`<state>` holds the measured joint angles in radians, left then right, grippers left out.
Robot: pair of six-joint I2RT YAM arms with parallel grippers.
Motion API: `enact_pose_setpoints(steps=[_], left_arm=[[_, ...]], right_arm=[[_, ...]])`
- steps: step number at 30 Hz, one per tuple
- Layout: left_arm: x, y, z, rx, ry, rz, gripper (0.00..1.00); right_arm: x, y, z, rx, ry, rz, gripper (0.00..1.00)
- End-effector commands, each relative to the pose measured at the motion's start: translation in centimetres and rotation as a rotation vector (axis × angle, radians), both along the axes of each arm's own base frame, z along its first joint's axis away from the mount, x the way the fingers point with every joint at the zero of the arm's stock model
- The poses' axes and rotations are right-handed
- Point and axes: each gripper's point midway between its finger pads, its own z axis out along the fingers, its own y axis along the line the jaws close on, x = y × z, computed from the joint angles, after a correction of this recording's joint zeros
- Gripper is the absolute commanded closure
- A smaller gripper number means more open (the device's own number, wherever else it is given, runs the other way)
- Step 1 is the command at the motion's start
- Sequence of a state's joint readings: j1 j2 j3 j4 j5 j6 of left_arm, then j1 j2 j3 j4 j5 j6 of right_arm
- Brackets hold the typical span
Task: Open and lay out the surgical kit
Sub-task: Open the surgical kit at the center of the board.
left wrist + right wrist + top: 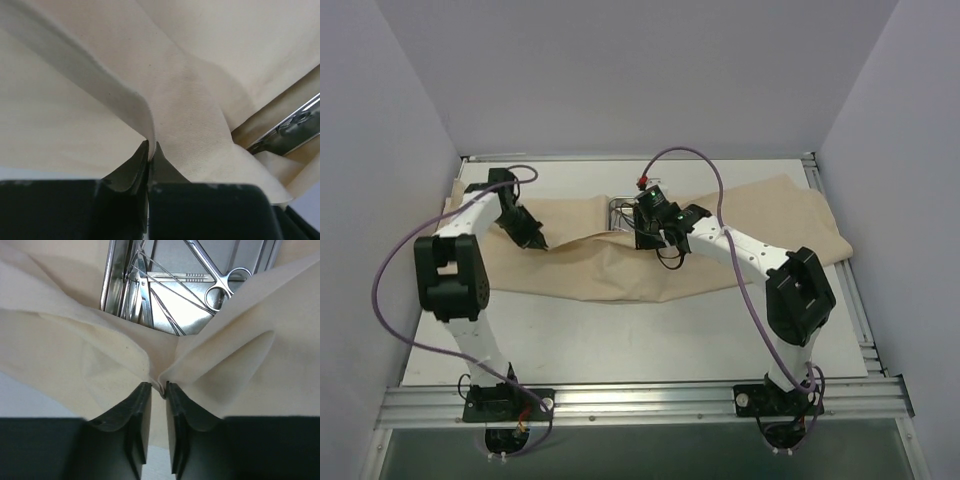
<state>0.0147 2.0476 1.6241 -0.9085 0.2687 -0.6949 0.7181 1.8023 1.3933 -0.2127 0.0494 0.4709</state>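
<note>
1. Surgical kit, top view: one wrap lies partly spread across the far half of the table. One tray sits at its middle, mostly covered. The left gripper is raised above the wrap's left part. The right gripper is at the tray's near edge.
2. Left wrist view: the fingers are fully closed, pinching a raised fold of wrap. A steel edge at right is judged to be the tray's rim.
3. Right wrist view: the fingers are almost closed, with a fold of wrap caught between the tips. Beyond it the tray is uncovered and holds instruments. One ring-handled pair and at least three slim ones can be counted; cloth hides the rest.
4. Judgement: the step in hand is drawing the flaps off the tray. Pull each fold low and outward, evenly, so the cloth slides without dragging the tray. Release only once the flap lies flat.
</note>
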Motion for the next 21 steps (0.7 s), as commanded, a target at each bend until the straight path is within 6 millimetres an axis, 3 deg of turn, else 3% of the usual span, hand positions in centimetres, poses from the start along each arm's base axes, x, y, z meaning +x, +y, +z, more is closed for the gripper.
enact_pose_setpoints(steps=[1, 3, 4, 5, 6, 7, 8, 9, 11, 12, 13, 14, 15, 17, 19, 21], left_arm=[[-4.7, -0.8, 5.5, 0.027, -0.137, -0.013, 0.98], [-7.1, -0.8, 6.0, 0.031, -0.145, -0.007, 0.98], [-8.2, -0.7, 7.3, 0.032, -0.190, -0.004, 0.98], [-10.1, -0.5, 6.3, 0.042, -0.150, -0.002, 0.98], [-10.9, -0.4, 6.3, 0.047, -0.151, -0.002, 0.98], [-11.5, -0.4, 7.0, 0.047, -0.178, -0.004, 0.98], [-12.4, -0.4, 6.2, 0.047, -0.155, -0.006, 0.98], [-12.8, -0.4, 6.1, 0.042, -0.156, -0.003, 0.98], [-13.5, -0.9, 5.9, 0.015, -0.144, -0.011, 0.98], [-13.9, -1.0, 5.6, 0.012, -0.131, -0.016, 0.98], [-14.1, -1.1, 5.5, 0.009, -0.133, -0.028, 0.98], [-14.2, -1.2, 5.4, 0.005, -0.130, -0.036, 0.98], [-14.3, -1.2, 5.4, 0.006, -0.130, -0.042, 0.98], [-14.5, -1.3, 5.3, 0.002, -0.130, -0.049, 0.98], [-14.7, -1.4, 5.3, -0.008, -0.137, -0.054, 0.98], [-14.9, -1.6, 5.2, -0.017, -0.138, -0.057, 0.98]], right_arm=[[1.5, -1.5, 3.0, 0.005, -0.015, -0.090, 0.73], [2.5, -2.6, 2.8, -0.024, 0.004, -0.142, 0.67], [3.9, -2.6, 4.5, 0.002, -0.026, -0.172, 0.57], [5.7, -4.4, 4.1, -0.026, -0.027, -0.242, 0.54], [6.5, -5.7, 4.1, -0.050, -0.014, -0.287, 0.43], [8.3, -6.1, 5.9, -0.021, -0.047, -0.324, 0.41], [10.2, -8.2, 4.5, -0.056, -0.030, -0.386, 0.39], [10.9, -9.4, 3.9, -0.092, -0.007, -0.419, 0.34], [13.9, -10.9, 3.4, -0.117, 0.001, -0.493, 0.31], [14.4, -13.4, 2.5, -0.171, 0.041, -0.549, 0.29], [15.2, -14.2, 2.3, -0.189, 0.044, -0.577, 0.28], [15.9, -15.0, -0.3, -0.237, 0.088, -0.598, 0.27], [17.0, -15.8, 1.2, -0.233, 0.062, -0.625, 0.26], [18.2, -17.9, -0.6, -0.261, 0.084, -0.671, 0.26], [19.1, -20.3, -1.0, -0.263, 0.085, -0.719, 0.26], [19.7, -21.2, -1.7, -0.246, 0.086, -0.736, 0.26]])
